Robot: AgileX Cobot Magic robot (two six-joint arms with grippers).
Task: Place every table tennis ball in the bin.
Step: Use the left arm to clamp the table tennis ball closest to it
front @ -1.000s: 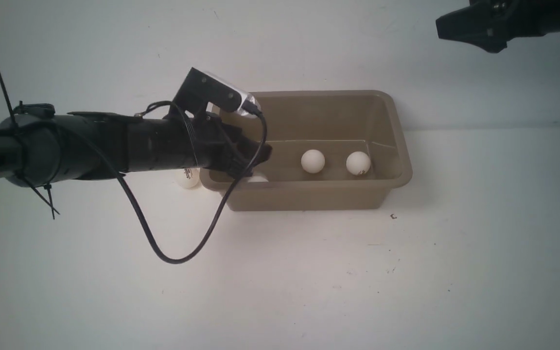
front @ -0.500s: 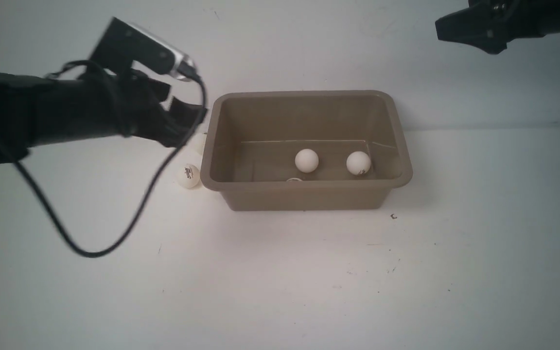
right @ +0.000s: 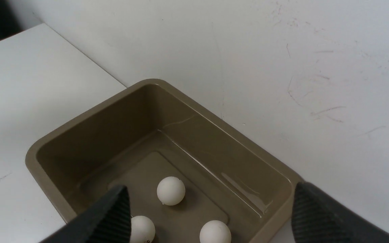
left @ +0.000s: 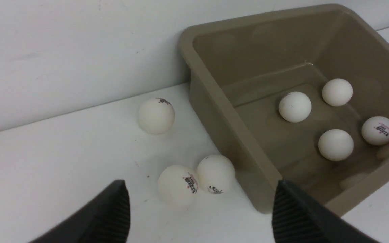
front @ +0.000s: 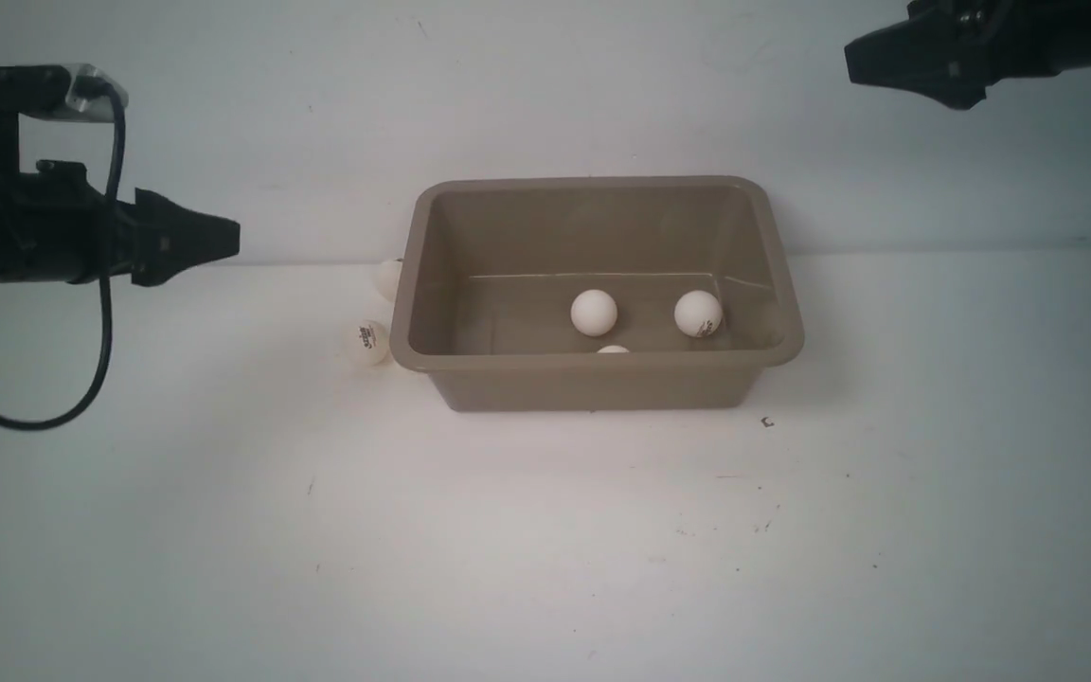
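Left hand withdrawn from the bin, empty
A second ago my left hand hung over the bin's left end; it now sits raised and well off to the left, fingers spread wide, gripping nothing. My right hand has not moved: high beyond the bin's far right corner, likewise wide open and empty. Four table tennis balls lie in the bin, the latest having rolled from the left end toward the middle by the near wall. Three others remain on the desk just left of the bin, two side by side
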